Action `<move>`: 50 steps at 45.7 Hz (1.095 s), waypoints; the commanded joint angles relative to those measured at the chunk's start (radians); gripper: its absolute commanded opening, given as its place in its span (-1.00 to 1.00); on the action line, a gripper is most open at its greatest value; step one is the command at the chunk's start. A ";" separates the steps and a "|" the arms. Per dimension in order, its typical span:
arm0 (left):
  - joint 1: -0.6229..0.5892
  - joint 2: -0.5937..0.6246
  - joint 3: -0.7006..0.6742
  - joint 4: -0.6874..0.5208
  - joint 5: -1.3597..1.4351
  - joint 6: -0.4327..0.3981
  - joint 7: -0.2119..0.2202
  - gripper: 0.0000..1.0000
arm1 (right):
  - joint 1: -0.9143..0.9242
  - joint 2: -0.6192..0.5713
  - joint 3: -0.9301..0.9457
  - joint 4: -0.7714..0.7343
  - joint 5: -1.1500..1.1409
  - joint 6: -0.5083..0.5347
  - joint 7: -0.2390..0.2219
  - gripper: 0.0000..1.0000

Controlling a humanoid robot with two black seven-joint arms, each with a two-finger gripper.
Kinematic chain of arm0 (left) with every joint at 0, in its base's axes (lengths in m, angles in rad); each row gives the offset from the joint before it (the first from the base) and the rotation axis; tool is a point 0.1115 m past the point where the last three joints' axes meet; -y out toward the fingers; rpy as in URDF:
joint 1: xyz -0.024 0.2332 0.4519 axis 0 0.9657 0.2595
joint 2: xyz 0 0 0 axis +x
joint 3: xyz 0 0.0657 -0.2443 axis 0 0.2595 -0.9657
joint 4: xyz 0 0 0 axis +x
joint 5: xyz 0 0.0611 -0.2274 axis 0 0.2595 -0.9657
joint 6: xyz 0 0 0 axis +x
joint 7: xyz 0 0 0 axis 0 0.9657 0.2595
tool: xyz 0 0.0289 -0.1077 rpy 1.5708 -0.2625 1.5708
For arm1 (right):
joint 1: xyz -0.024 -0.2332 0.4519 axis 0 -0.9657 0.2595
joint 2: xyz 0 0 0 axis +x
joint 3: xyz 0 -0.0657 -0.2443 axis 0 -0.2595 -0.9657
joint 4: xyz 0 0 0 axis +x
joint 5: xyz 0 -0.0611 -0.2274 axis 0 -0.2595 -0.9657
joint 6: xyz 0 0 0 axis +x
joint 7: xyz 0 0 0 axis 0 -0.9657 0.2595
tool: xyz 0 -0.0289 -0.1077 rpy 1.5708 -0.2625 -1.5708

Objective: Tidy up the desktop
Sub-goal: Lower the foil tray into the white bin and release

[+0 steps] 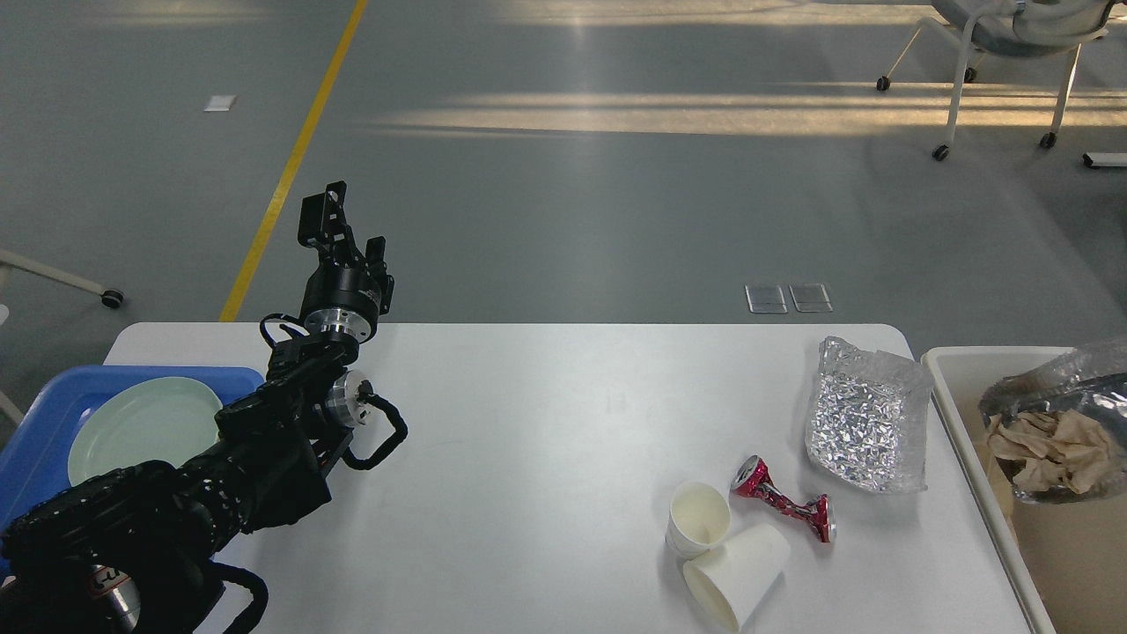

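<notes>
the white desk fills the lower view. a cream bin touches its right edge, with a foil tray of crumpled brown paper in the air above it. a blue tray with a pale plate sits at the left. the left gripper points upward past the far edge, fingers apart, holding nothing. crumpled foil, two paper cups and a crushed red can lie near the right front. the right gripper is out of view.

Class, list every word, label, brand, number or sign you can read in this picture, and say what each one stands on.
None can be read.
Crushed red can: white print, too small and crumpled to read.
Left arm's base, bottom left: red mark on a silver part, too blurred to read.
Paper cups, foil tray: no print shows.
</notes>
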 commanded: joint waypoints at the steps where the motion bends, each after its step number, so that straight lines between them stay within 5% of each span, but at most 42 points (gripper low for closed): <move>1: 0.000 0.000 0.000 0.000 0.000 0.000 0.000 0.97 | -0.075 0.001 0.011 -0.014 0.149 -0.116 -0.085 0.81; 3: 0.001 0.000 0.000 0.000 0.000 0.000 0.000 0.97 | -0.087 0.001 0.019 -0.013 0.183 -0.141 -0.095 1.00; 24: 0.001 0.000 0.000 0.000 0.000 0.000 0.000 0.97 | 0.029 0.014 0.108 0.088 0.208 -0.119 -0.092 1.00; 50: 0.001 0.000 0.000 0.000 0.000 0.000 0.000 0.97 | 0.822 -0.048 0.199 0.731 0.260 0.468 -0.102 1.00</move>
